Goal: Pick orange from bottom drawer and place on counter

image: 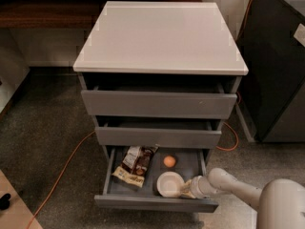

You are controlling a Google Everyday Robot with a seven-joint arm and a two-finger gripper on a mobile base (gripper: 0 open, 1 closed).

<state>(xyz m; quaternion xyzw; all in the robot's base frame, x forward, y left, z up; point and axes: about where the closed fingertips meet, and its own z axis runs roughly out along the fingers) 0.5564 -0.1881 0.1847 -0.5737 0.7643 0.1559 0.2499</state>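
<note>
Three grey drawers (158,104) hang open under the pale glossy counter (162,37), and the bottom drawer (155,203) has a snack packet (135,165) on its left side, a white bowl (170,183) at the front edge with the gripper (188,189) just right of it (can't tell its grip), and the tiny smooth round orange (169,161) sitting alone near the back edge.

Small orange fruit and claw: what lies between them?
Camera view: bare grey floor of the bottom drawer, plus the rim of the round white bowl beside the claw, front right.
</note>
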